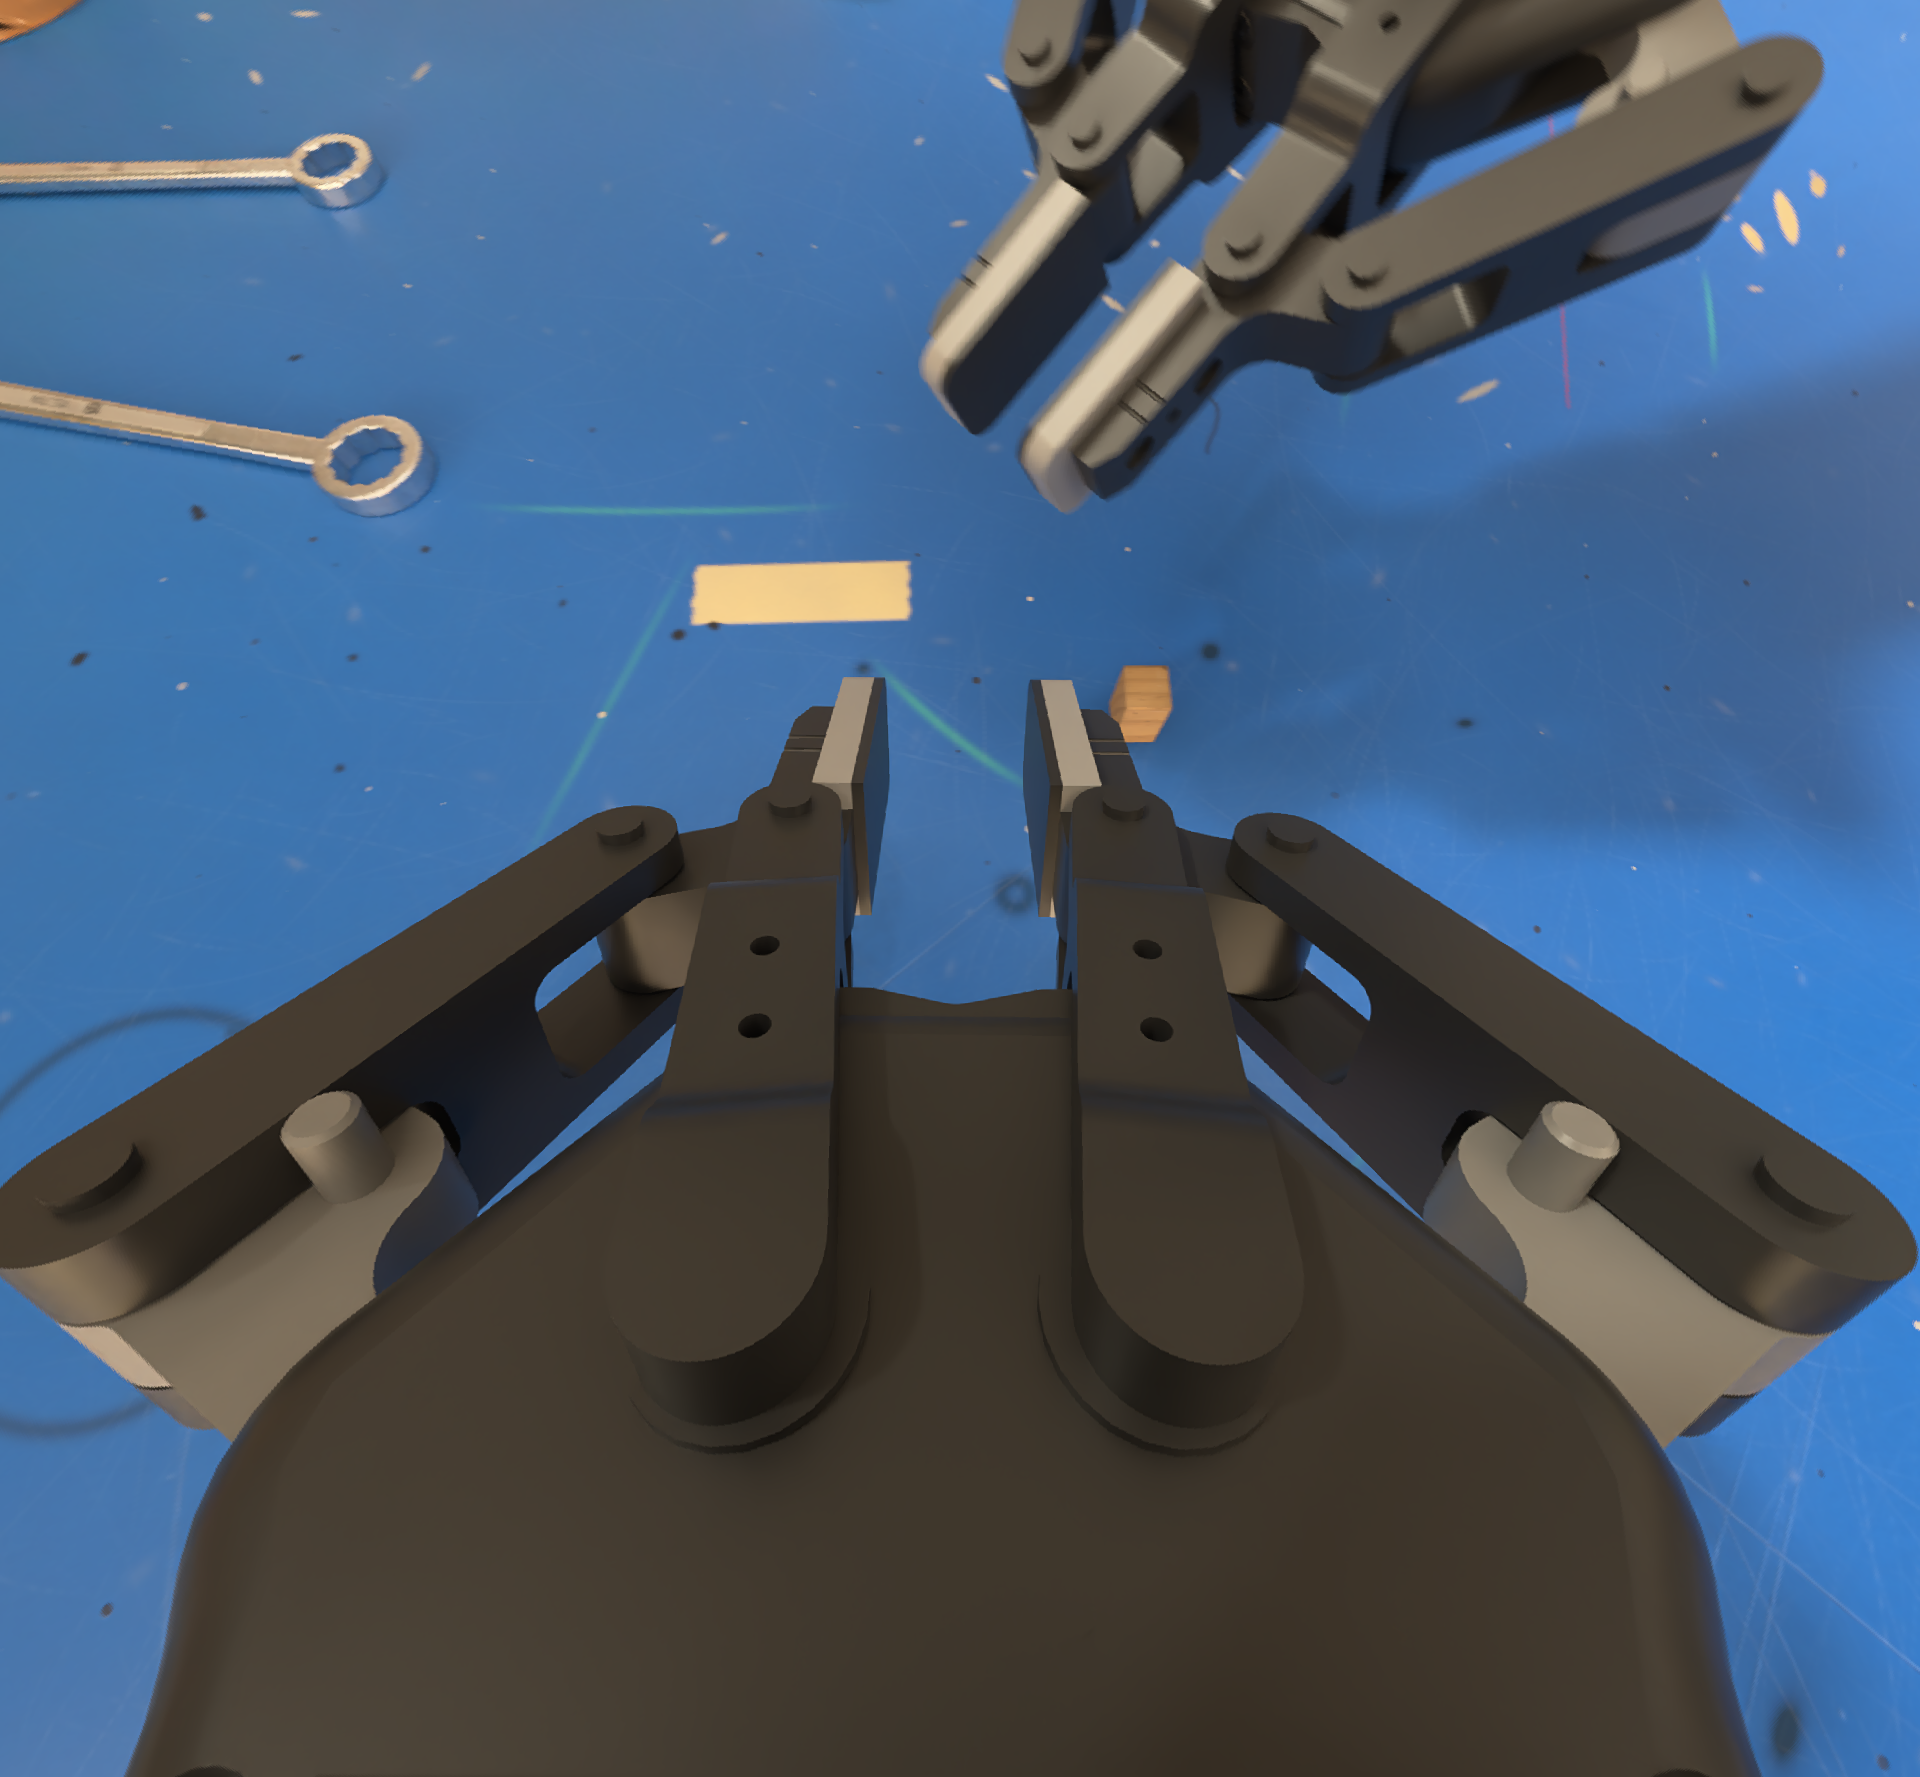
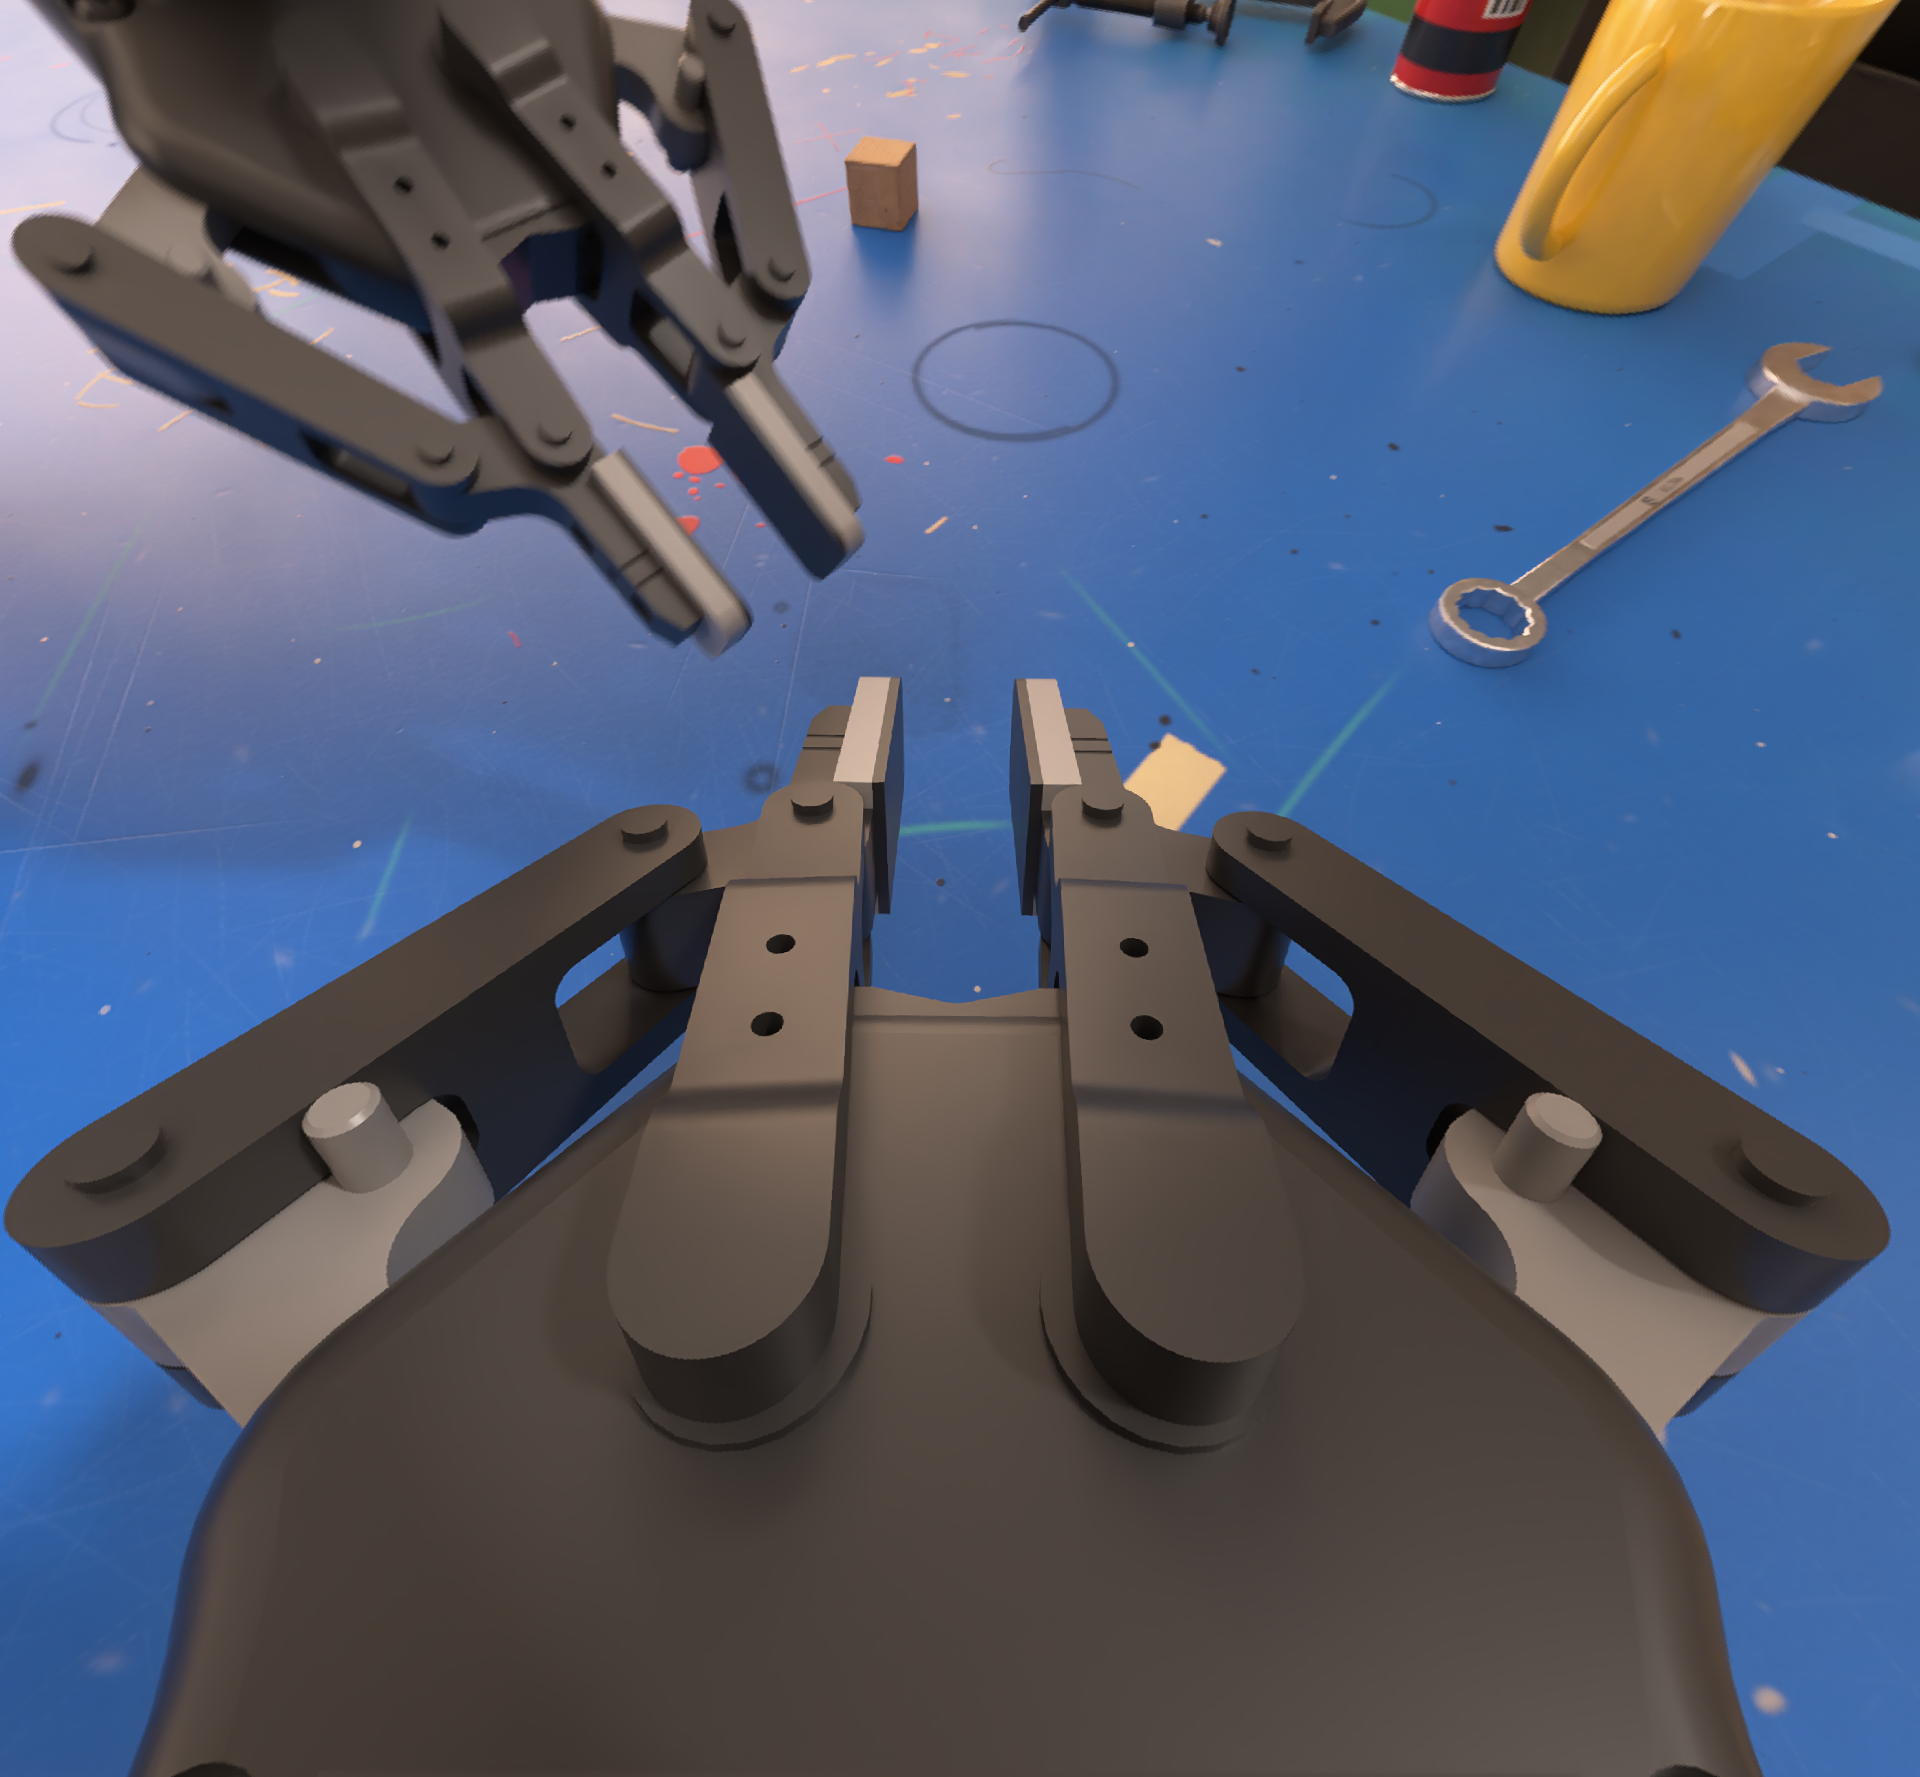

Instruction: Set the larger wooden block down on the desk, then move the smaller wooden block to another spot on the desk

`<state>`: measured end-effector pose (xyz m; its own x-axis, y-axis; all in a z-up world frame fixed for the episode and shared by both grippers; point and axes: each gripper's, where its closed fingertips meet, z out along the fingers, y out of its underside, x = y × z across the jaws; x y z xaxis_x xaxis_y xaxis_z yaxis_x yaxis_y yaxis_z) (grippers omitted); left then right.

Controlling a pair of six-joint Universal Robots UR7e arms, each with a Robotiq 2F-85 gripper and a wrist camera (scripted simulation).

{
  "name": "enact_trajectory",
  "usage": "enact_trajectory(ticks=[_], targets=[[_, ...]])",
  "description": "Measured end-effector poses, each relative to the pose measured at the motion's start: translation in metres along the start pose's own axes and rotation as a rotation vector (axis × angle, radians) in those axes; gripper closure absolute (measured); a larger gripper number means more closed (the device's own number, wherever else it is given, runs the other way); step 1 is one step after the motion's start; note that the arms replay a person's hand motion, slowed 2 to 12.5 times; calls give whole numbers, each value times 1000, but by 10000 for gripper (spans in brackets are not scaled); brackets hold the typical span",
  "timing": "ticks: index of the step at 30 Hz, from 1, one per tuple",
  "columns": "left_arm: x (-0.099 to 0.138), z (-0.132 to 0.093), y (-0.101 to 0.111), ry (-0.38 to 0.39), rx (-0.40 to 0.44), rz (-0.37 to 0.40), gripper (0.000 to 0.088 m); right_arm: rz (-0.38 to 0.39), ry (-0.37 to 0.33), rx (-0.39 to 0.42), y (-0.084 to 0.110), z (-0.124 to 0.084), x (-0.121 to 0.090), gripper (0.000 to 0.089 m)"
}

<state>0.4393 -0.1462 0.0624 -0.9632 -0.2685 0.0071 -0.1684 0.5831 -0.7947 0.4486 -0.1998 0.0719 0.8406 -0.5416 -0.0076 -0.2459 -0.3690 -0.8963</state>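
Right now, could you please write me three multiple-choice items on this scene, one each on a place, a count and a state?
1. In the right wrist view, where is the wooden block?
A. standing on the blue desk
B. held in the air
C. stacked on another block

2. How many wrenches does the left wrist view show?
A. one
B. two
C. four

3. How is the right gripper?
A. open and empty
B. shut on the block
C. shut on a wrench

Answers:
1 A, as the block sits on the desk surface, apart from both grippers.
2 B, as two ring ends lie at the left, one above the other.
3 A, as only bare desk shows in the gap between its fingers.
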Motion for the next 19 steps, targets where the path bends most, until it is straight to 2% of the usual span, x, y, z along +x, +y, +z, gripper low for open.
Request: enact_trajectory(ticks=[5,10,12,16,19], targets=[[-21,-5,-1,-20,43,-39,602,-3,-34,-31,6,7,-8,703],[-34,1,0,-30,104,-48,597,-9,-40,-86,16,16,-10,712],[-36,5,3,-25,103,-53,594,-12,-38,-109,20,19,-11,716],[-33,13,14,-5,44,-53,589,-15,-45,-144,28,24,-12,717],[-34,15,13,-26,66,-22,607,-10,-67,-154,30,27,-16,718]])
